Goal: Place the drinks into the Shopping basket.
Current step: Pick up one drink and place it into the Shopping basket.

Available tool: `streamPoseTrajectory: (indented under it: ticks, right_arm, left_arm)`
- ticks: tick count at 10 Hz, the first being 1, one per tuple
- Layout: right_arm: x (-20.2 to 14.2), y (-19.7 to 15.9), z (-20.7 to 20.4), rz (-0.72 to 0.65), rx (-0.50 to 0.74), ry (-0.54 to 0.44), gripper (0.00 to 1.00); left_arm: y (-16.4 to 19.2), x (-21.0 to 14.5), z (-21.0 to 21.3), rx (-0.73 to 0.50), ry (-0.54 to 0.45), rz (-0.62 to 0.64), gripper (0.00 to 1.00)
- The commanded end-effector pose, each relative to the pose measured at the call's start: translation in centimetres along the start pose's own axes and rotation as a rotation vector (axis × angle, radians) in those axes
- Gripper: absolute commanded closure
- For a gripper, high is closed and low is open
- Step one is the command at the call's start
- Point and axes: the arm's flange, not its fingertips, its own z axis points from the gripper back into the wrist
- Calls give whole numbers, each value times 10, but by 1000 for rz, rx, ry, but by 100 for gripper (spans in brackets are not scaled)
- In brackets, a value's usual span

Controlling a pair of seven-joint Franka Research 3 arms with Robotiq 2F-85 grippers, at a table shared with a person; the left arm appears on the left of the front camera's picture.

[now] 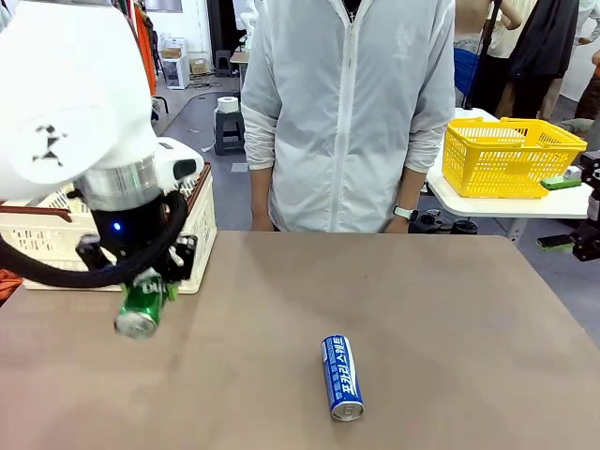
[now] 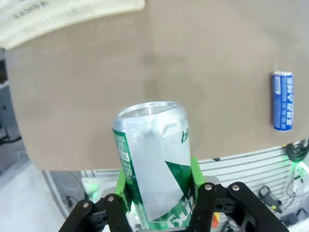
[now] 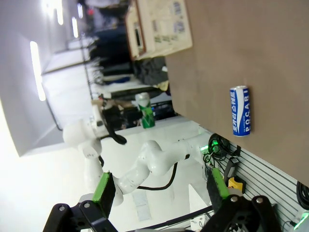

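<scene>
The cream-white slotted plastic basket (image 1: pixel 202 220) is mostly hidden behind the left arm. The left tool (image 2: pixel 159 203) covers the dented green metal can's (image 2: pixel 154 164) upper end, cutting its white lettering short.

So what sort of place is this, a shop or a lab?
Probably a robot test lab staged like a shop: a white robot arm holds a green can near a cream shopping basket, with a yellow mesh basket behind.

Brown tabletop (image 1: pixel 422 319) up front. White side table (image 1: pixel 487 202) far right with yellow mesh basket (image 1: pixel 511 155) on it. Grey floor (image 1: pixel 202 117) behind, dark stool (image 1: pixel 228 131), cardboard boxes (image 1: pixel 176 61) near back wall.
</scene>
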Motion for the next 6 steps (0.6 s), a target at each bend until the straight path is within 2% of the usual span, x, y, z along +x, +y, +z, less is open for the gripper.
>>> streamPoseTrajectory:
  ticks: [1,2,4,6]
  right_arm:
    - [-1,3,3,-7,-8,8,0]
    - [-1,3,3,-7,-8,8,0]
    - [-1,3,3,-7,-8,8,0]
    - [-1,3,3,-7,-8,8,0]
  left_arm:
    - [55,69,37,-33,-81,-29,100]
    - [86,102,53,-93,-109,-167,100]
    - [150,188,75,-66,-193,42,100]
    - [199,266,56,67,-200,124,100]
